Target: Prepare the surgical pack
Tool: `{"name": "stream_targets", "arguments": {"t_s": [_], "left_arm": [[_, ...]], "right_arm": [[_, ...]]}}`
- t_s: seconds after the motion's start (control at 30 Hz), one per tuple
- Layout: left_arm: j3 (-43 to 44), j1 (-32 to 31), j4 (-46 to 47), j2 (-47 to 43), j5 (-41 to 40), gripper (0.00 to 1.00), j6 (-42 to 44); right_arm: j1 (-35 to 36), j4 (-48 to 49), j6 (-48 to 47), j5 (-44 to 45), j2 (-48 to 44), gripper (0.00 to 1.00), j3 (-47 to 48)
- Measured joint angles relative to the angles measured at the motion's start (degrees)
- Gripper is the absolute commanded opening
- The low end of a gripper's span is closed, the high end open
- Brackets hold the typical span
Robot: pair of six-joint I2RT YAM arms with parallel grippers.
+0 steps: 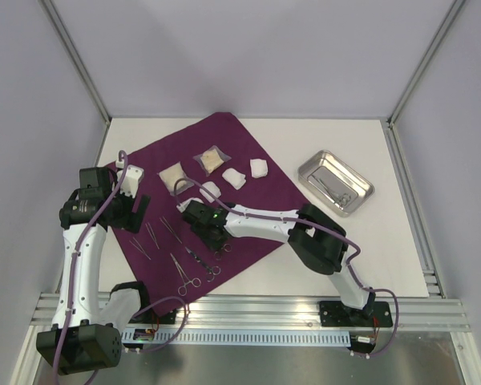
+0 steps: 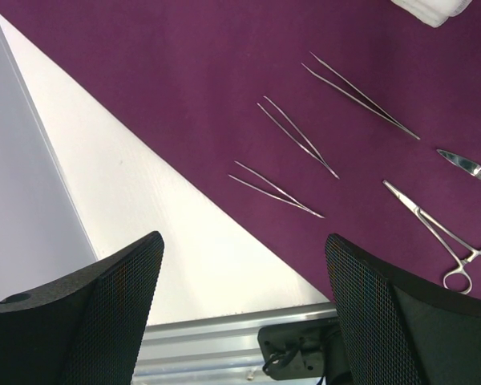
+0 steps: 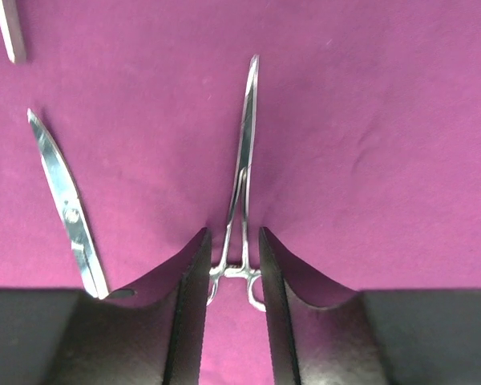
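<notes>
The dark-purple cloth (image 1: 224,144) lies spread on the table. On it are two tan packets (image 1: 173,175), white gauze pads (image 1: 235,177), tweezers (image 2: 298,136), scissors (image 3: 64,204) and forceps (image 1: 188,275). The steel tray (image 1: 361,186) stands off the cloth at the right. My right gripper (image 1: 212,237) is down on the cloth, its fingers (image 3: 188,305) part open over the ring handles of another pair of forceps (image 3: 244,160), which still lies flat. My left gripper (image 2: 244,265) is open and empty above the cloth's left edge.
Bare white tabletop (image 2: 144,200) shows left of the cloth, with the aluminium rail (image 2: 224,337) at the near edge. Grey walls enclose the table on three sides. Something small and metallic lies in the tray.
</notes>
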Motion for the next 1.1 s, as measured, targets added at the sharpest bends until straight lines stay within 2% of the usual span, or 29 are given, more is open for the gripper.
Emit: {"name": "stream_targets", "arguments": {"t_s": [0.53, 0.63, 0.7, 0.73, 0.77, 1.1], "left_arm": [[-0.1, 0.0, 0.2, 0.0, 0.2, 0.91, 0.3], [-0.1, 0.0, 0.2, 0.0, 0.2, 0.91, 0.3], [-0.2, 0.0, 0.3, 0.0, 0.2, 0.91, 0.3], [-0.2, 0.0, 0.3, 0.0, 0.2, 0.91, 0.3], [-0.2, 0.0, 0.3, 0.0, 0.2, 0.91, 0.3], [-0.2, 0.0, 0.4, 0.0, 0.5, 0.91, 0.4]], "right_arm": [[-0.2, -5.7, 0.0, -3.3, 1.5, 0.31, 2.7], [-0.2, -6.6, -0.2, -3.4, 2.2, 0.27, 3.7], [-0.2, -6.8, -0.4, -3.3, 2.5, 0.14, 4.1], [-0.2, -6.8, -0.5, -3.4, 2.5, 0.03, 4.2], [-0.2, -6.8, -0.7, -3.3, 2.5, 0.0, 4.2], [-0.2, -4.2, -1.6, -3.1, 0.7, 0.01, 1.6]]}}
